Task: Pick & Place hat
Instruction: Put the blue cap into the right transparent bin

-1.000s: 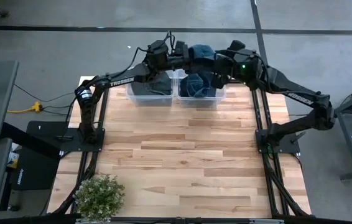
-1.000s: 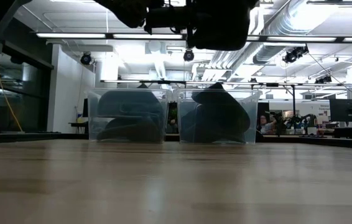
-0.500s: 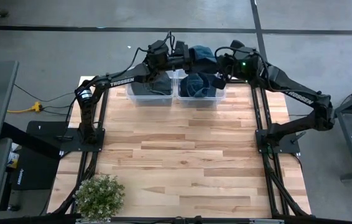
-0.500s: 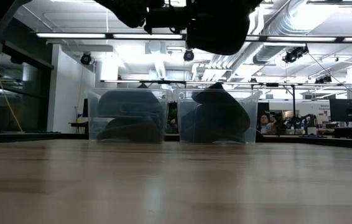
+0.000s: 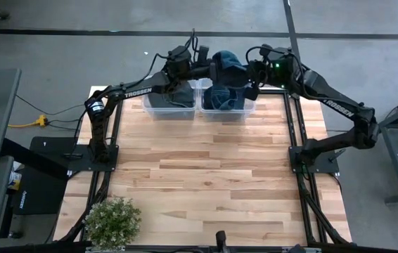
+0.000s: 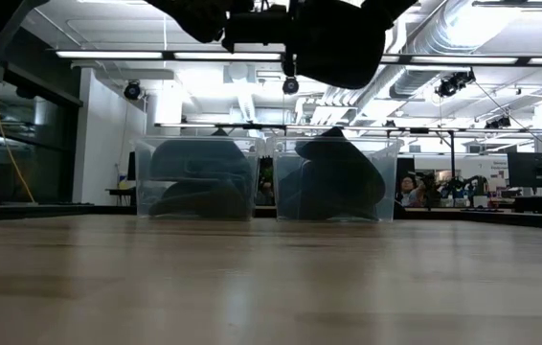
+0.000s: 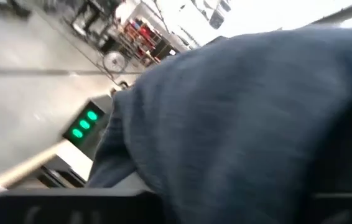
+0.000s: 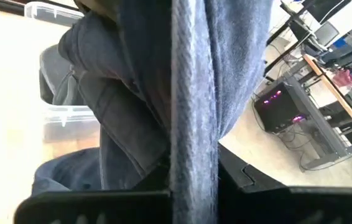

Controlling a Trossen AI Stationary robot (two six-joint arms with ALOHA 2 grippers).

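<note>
The wooden table (image 5: 206, 176) carries two clear plastic bins side by side at its far edge, the left bin (image 5: 169, 105) with dark folded fabric in it and the right bin (image 5: 227, 104) heaped with blue hats. Both dark arms reach in over these bins and meet above the right one. Between them, lifted clear of the bin, hangs a blue hat (image 5: 227, 63); from table height it shows as a dark mass (image 6: 333, 48) well above the bins. The right gripper (image 5: 252, 72) is clamped on the hat: its wrist camera shows a fold of the blue cloth (image 8: 191, 93) pinched tight between its fingers. The left gripper (image 5: 212, 69) is up against the hat's other side, and its camera sees mostly blue fabric (image 7: 244, 124); whether its fingers grip or have let go I cannot tell. A small potted plant (image 5: 112, 221) sits at the table's near left corner.
</note>
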